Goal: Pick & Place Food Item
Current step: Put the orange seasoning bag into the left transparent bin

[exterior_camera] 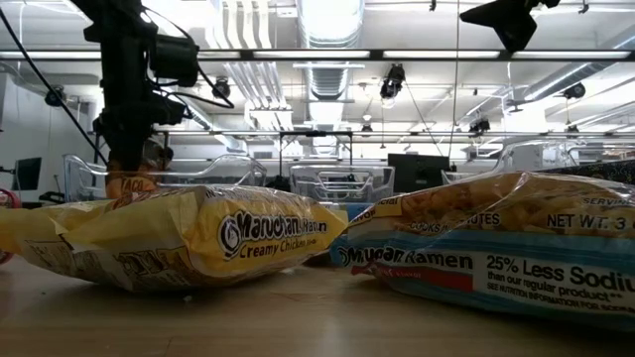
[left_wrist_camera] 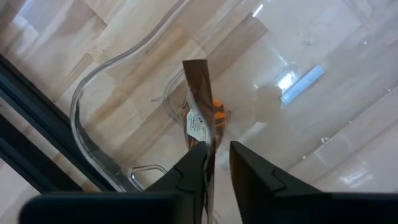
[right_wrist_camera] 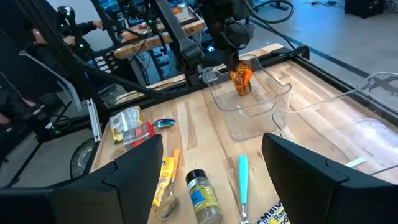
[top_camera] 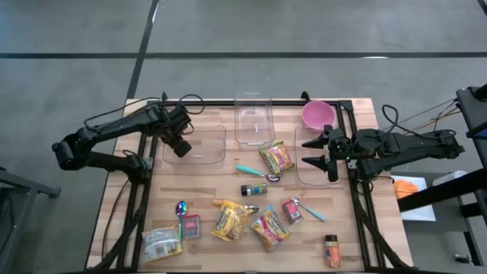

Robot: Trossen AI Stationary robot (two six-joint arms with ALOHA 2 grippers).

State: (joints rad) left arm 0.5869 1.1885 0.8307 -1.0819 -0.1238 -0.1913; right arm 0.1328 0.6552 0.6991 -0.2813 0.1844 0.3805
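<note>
A small orange-and-brown food packet (left_wrist_camera: pixel 200 106) stands upright inside the clear left container (top_camera: pixel 205 148), also seen in the right wrist view as the packet (right_wrist_camera: pixel 241 81). My left gripper (left_wrist_camera: pixel 217 158) points straight down over it at the container's near-left part (top_camera: pixel 181 144). Its fingers are slightly apart, with the packet's top end between them. My right gripper (top_camera: pixel 313 152) hovers open and level over the right clear container (top_camera: pixel 304 171), with nothing between its fingers (right_wrist_camera: pixel 211 180). My left gripper comes from above, its fingers parted on either side of the packet's top end (left_wrist_camera: pixel 207 146). That end lies against one finger (left_wrist_camera: pixel 194 163), and a gap shows between it and the other finger. The packet hangs upright, its lower end down in the container.
A middle clear container (top_camera: pixel 253 118) and a pink bowl (top_camera: pixel 317 114) stand at the far side. Ramen packs (top_camera: pixel 275 157) (top_camera: pixel 230 219) (top_camera: pixel 270 228), a spice jar (top_camera: pixel 253 189), a teal spoon (top_camera: pixel 255 173), a snack bag (top_camera: pixel 161 242) and an orange bottle (top_camera: pixel 332 250) lie on the table's near half.
</note>
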